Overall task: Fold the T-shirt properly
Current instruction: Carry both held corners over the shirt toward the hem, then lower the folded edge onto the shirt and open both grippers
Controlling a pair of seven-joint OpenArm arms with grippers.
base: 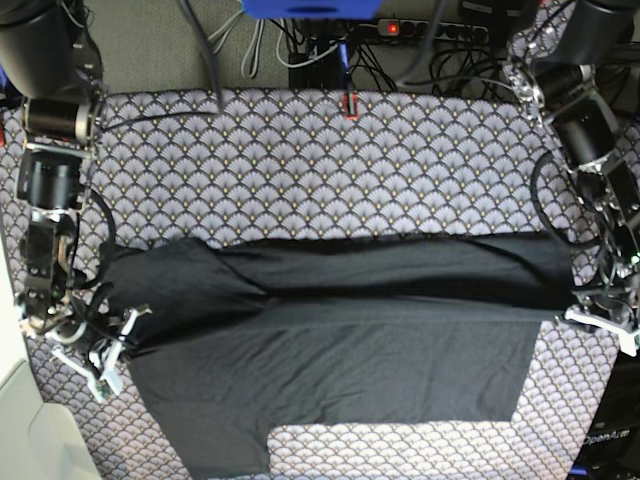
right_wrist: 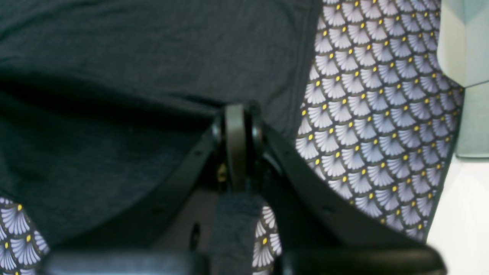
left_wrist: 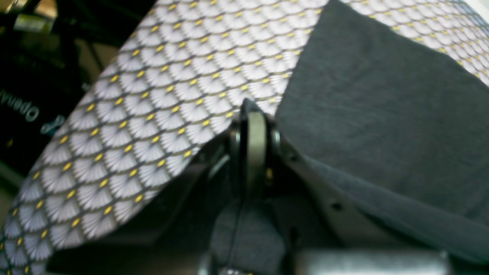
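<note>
That T-shirt (base: pixel 330 340) looks soft, light and floppy to me; it will sag and crease wherever it isn't held, so edges and corners seem the sensible places to take it. It lies spread across the desk's scallop-patterned cloth (base: pixel 300 160), stretched between both arms. The left pincer (left_wrist: pixel 254 110) is clenched on a strip of dark fabric at one side edge, and the right pincer (right_wrist: pixel 237 109) is likewise clamped on the opposite edge.
</note>
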